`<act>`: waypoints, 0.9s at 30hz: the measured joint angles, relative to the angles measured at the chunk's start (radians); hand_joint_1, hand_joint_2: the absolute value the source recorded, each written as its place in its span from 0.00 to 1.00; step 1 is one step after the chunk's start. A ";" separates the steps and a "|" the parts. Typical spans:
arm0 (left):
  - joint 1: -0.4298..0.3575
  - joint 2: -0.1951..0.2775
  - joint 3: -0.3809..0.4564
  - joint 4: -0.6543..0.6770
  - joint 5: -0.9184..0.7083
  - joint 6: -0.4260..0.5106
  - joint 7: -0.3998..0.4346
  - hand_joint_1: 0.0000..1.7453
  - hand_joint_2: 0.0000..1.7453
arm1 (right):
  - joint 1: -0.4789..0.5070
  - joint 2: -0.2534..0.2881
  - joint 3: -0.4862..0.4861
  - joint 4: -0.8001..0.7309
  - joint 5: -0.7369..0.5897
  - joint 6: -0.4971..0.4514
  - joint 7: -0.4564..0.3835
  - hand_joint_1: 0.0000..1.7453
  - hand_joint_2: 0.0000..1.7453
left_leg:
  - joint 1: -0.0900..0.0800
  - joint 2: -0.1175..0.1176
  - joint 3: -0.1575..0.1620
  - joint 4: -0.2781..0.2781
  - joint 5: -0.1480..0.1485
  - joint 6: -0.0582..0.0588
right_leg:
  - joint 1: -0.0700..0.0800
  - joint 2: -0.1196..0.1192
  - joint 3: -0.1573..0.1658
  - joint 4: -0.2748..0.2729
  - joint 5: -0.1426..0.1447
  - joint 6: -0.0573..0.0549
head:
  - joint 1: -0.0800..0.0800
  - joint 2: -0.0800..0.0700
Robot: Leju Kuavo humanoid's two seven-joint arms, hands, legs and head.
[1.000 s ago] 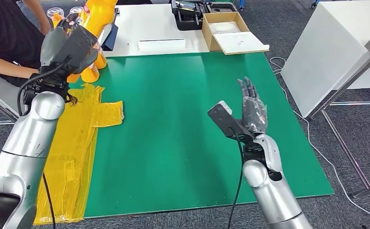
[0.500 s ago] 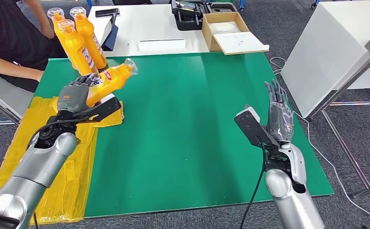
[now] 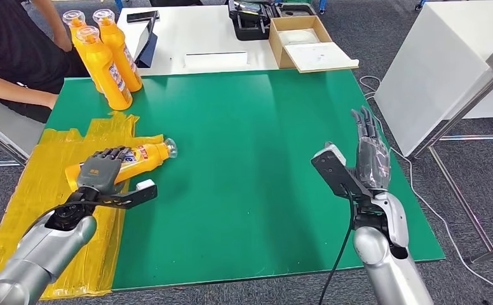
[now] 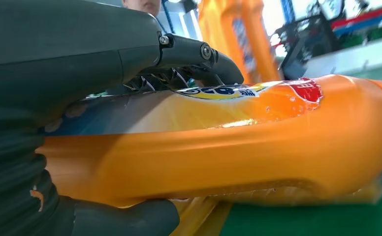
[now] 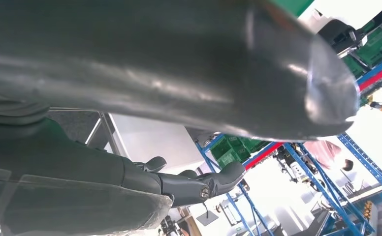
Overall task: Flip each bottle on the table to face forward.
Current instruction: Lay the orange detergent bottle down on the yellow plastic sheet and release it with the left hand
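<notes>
Bottle [image 3: 136, 158] lies on its side at the left of the green mat [image 3: 250, 165], body over the yellow plastic sheet [image 3: 72, 210], cap end pointing right onto the green. Your left hand [image 3: 101, 170] is wrapped around its lower half, fingers [image 3: 114, 152] curled over the top; the left wrist view confirms it, with fingers [image 4: 199, 54] across the label and the thumb [image 4: 125, 216] under the orange body [image 4: 258, 147]. Whether the bottle rests on the sheet or hangs just above it, you cannot tell from these views. Three more bottles [image 3: 107, 54] stand upright, touching each other, at the far left corner of the mat, well apart from the held one. Your right hand [image 3: 370, 149] is raised over the right side of the mat, fingers straight and pointing up, a little apart, holding nothing and touching nothing. A person in a black top [image 3: 9, 51] sits at the far left, just beside the standing bottles. Behind the mat, a white table [image 3: 193, 35] carries a cardboard box [image 3: 304, 41] and a black case [image 3: 253, 16].
</notes>
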 joint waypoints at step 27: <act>0.360 0.024 0.377 -0.513 0.657 -0.166 -0.010 0.00 0.00 | 0.104 -0.027 -0.047 -0.103 -0.140 0.004 -0.154 0.00 0.00 | 0.002 0.003 0.003 0.000 -0.002 -0.003 | 0.000 0.003 0.000 0.000 0.000 -0.002 | 0.000 0.000</act>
